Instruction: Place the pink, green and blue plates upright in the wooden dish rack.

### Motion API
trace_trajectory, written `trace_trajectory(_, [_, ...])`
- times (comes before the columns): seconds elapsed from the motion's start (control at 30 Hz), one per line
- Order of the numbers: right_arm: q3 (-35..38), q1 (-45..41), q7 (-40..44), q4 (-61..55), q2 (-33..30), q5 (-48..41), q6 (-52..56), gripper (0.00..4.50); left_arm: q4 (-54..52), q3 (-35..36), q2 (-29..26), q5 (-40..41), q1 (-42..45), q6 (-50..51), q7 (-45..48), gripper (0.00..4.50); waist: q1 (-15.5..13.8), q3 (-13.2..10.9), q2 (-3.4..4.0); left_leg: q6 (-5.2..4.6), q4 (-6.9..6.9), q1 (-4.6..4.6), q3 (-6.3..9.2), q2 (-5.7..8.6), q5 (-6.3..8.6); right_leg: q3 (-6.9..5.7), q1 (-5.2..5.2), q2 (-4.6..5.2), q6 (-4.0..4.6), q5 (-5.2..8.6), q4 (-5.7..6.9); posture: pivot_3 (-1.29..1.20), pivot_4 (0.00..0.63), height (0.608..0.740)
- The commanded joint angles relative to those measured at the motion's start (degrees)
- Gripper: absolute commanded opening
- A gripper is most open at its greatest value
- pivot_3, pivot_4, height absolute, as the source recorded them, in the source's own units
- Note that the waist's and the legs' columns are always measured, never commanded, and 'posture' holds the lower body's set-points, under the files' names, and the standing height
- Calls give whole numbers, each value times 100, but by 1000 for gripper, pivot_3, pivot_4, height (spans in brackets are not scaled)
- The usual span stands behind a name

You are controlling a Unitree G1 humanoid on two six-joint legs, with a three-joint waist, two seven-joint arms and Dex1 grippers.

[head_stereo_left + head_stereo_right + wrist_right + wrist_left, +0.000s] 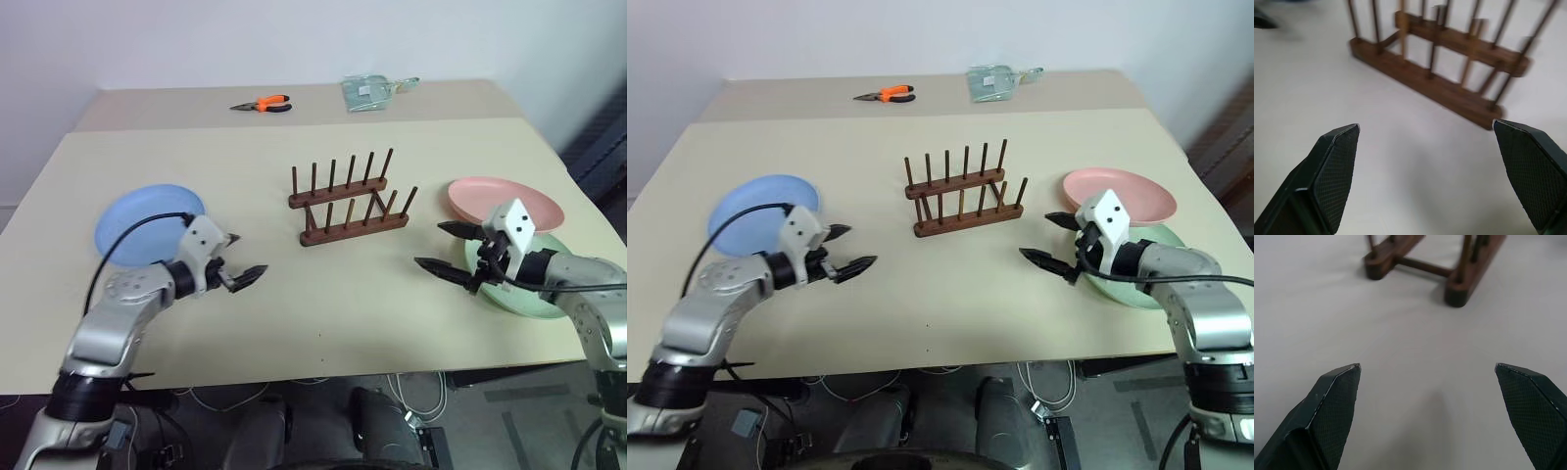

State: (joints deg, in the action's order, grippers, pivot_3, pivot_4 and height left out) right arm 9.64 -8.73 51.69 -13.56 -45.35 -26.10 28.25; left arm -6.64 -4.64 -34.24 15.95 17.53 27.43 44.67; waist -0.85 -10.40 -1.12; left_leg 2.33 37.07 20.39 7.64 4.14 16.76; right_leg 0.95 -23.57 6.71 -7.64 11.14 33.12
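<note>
Nearest the robot, the left gripper (238,266) and the right gripper (446,248) hover just over the bare table (323,304), each with its two black fingers spread wide and nothing between them. Both point inward toward the middle of the tabletop.

Just behind the left gripper lies the blue plate (142,221), flat on the table at the left. Under and behind the right gripper lies the green plate (529,294), with the pink plate (505,199) beside it, farther back and overlapping its rim. All three look like thin, rigid plastic: probably light and not fragile, but smooth and likely to slip. Lying flat, each offers only its raised rim, so a pinch across the edge seems the sensible hold.

Between the arms and farther back stands the wooden dish rack (348,201), empty, its two rows of upright pegs free to receive plates. Nothing lies between either gripper and the rack; the overlap of pink on green may hinder lifting the green one first.

At the far edge rest orange-handled pliers (263,104) and a translucent dustpan (370,92), well apart from the work.
</note>
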Motion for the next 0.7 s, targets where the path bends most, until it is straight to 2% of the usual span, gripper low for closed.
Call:
trace_trajectory(0.03, [-1, 254, -286, -683, 134, -8, 53, 4457, 805, -487, 203, -327, 528, -482, 362, 4500, 1, 0, -2, 0, 1, 1, -1, 0, 0, 0, -1, 0, -1, -1, -2, 0, 150, 740])
trace_trajectory(0.2, [142, 729, -665, -1239, 344, -75, 137, 4457, 2873, -1127, 1042, -797, 1716, -1276, 824, 4500, -33, 0, -4, 0, 7, 4, 4, 2, 0, -4, 1, 0, -15, -9, -2, 0, 150, 740])
trace_trajectory(0.4, [540, 1233, -881, -1535, 348, -30, 102, 4457, 4490, -1193, 1701, -1128, 2564, -2019, 1049, 4500, -4, 2, -7, -2, 6, 1, 3, 3, 1, -5, 5, 2, -20, -9, -3, 0, 150, 740])
trace_trajectory(0.5, [562, 1305, -980, -1605, 401, -36, 95, 4500, 4743, -1143, 1799, -1215, 2687, -2197, 1179, 3678, 3, 2, -7, -2, 8, -1, 2, 3, 1, -5, 7, 2, -21, -9, -3, 0, 150, 740])
trace_trajectory(0.67, [494, 1405, -1014, -1597, 401, -1, 60, 4500, 4437, -1111, 1740, -1232, 2567, -2244, 1453, 1175, 8, 2, -8, -3, 5, -2, 3, 2, 1, -5, 7, 2, -26, -7, -2, 0, 150, 740])
trace_trajectory(0.7, [482, 1453, -970, -1579, 334, 16, 92, 4500, 4195, -1117, 1702, -1145, 2478, -2210, 1652, 802, 8, 2, -7, -3, 5, -1, 3, 2, 1, -5, 7, 2, -26, -7, -2, 0, 150, 740])
